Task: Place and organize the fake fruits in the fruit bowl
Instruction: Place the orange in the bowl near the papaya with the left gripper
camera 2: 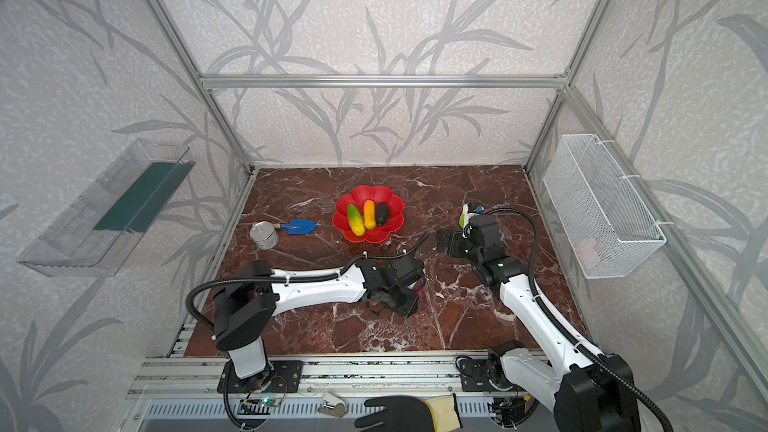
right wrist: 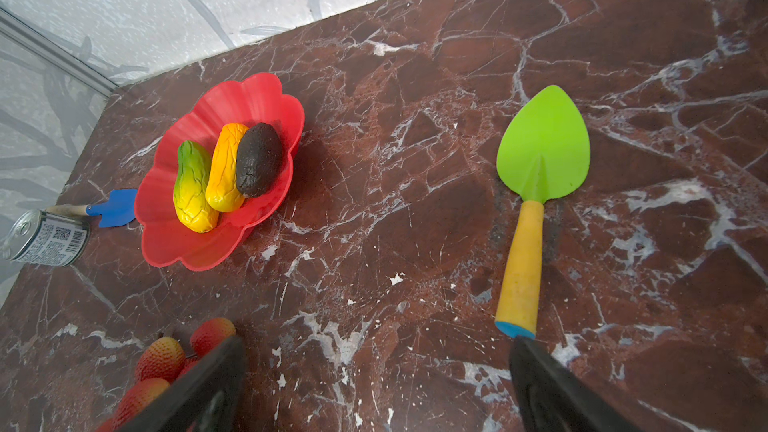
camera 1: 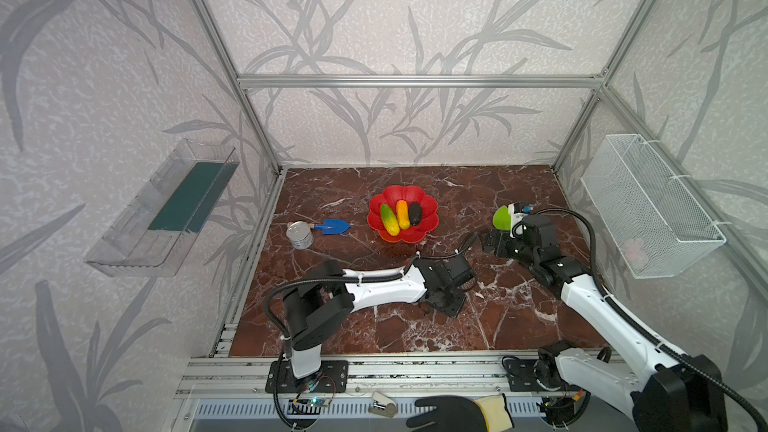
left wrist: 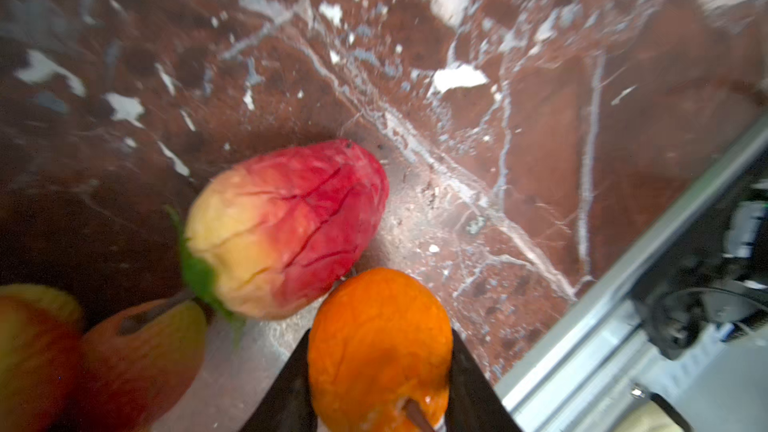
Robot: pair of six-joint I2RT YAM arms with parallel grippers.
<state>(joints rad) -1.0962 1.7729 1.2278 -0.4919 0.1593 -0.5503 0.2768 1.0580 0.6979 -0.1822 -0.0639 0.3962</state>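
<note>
1. One silver can (camera 1: pixel 300 235) and one blue trowel (camera 1: pixel 334 226) lie just beside each other at the left of the table (camera 1: pixel 498 317).
2. One red fruit bowl (camera 1: pixel 403 191) sits mid-table towards the back. It holds three fruits side by side: a green-yellow oblong (camera 1: pixel 388 219), a yellow-orange oblong (camera 1: pixel 402 214) and a dark oval (camera 1: pixel 414 214).
3. The left fingers (left wrist: pixel 286 388), nearer the front, are clamped on the one small orange ball (left wrist: pixel 378 347), one finger on each side. One strawberry (left wrist: pixel 286 230) lies on the table just beside it.
4. The right fingers (right wrist: pixel 548 388) stand wide apart and hold nothing. One is by the single berry cluster (right wrist: pixel 166 363), the other near the handle end of the one green trowel (right wrist: pixel 542 147).
</note>
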